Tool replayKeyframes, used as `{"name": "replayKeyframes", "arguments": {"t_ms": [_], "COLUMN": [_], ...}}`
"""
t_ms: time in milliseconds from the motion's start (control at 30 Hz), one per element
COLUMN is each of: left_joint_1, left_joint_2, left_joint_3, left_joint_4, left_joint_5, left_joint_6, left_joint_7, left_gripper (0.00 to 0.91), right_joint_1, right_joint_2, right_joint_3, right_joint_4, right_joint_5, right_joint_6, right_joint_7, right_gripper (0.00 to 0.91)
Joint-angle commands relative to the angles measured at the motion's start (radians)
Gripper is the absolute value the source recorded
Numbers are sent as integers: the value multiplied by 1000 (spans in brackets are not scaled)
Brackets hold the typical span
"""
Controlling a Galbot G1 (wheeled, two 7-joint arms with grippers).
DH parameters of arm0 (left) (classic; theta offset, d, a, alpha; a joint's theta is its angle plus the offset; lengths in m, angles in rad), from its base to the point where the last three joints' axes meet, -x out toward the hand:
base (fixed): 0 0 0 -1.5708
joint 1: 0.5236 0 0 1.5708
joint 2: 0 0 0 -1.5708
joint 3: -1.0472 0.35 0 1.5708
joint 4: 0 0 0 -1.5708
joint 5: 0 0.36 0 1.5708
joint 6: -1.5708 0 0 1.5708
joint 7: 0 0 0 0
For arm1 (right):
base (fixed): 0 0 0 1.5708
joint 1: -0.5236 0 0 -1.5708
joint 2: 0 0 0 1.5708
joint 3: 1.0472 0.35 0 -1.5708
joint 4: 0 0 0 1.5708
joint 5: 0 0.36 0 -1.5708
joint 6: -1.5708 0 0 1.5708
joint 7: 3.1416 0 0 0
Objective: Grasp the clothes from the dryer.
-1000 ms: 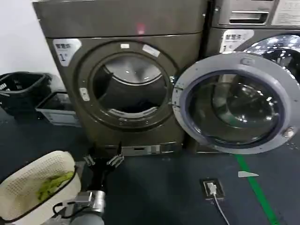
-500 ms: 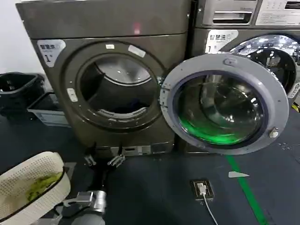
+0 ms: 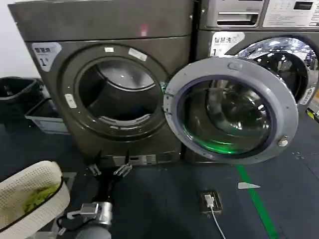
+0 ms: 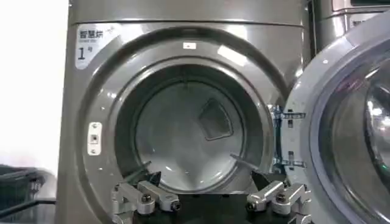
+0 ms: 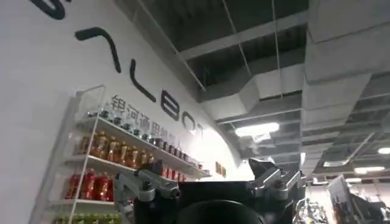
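The dryer [image 3: 60, 124] is the big bronze-grey machine in front of me. Its round porthole [image 3: 117, 97] is uncovered and its grey-rimmed glass door [image 3: 232, 117] is swung out to the right. The drum [image 4: 195, 131] shows bare grey metal with several paddles; the clothes are out of view. My left gripper [image 3: 108, 171] hangs low before the dryer's base, below the porthole, open with nothing between its fingers [image 4: 146, 198]. In the left wrist view the left gripper [image 4: 206, 180] points at the drum mouth. My right gripper [image 5: 210, 176] is open, turned up toward a ceiling and a wall.
A white mesh basket [image 3: 20, 184] with yellow-green cloth [image 3: 37, 196] is at my lower left. A black basket [image 3: 15, 94] and grey tray [image 3: 45, 117] stand left of the dryer. A silver machine [image 3: 239, 30] is behind the door. A floor socket [image 3: 208, 201] and green line [image 3: 256, 199] lie on the right.
The dryer and its open door have slid left in the head view and look about the same size. The left gripper keeps its place low in front of the machine, still open.
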Motion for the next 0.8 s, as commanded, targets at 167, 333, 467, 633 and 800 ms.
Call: {"name": "replayKeyframes", "arguments": {"t_ms": [167, 333, 467, 633, 800], "left_joint_1": [-1, -1, -1, -1, -3], "left_joint_2": [6, 6, 3, 3, -1], "left_joint_3": [-1, -3, -13, -17, -15], "left_joint_4": [-7, -5, -5, -3, -1], "left_joint_5": [-4, -5, -8, -8, -7], "left_joint_6": [1, -1, -1, 1, 3], "left_joint_7": [0, 0, 0, 0, 0], "left_gripper": [907, 907, 907, 907, 907], "right_joint_1": [-5, -5, -1, 8, 15], "right_joint_2": [-1, 0, 1, -1, -3], "right_joint_3": [17, 19, 18, 11, 4], "right_joint_4": [11, 9, 8, 9, 7], "right_joint_5": [90, 135, 135, 133, 130], "right_joint_6": [2, 8, 12, 13, 16], "right_joint_7": [-10, 4, 1, -1, -3], "right_gripper": [907, 907, 907, 907, 907]}}
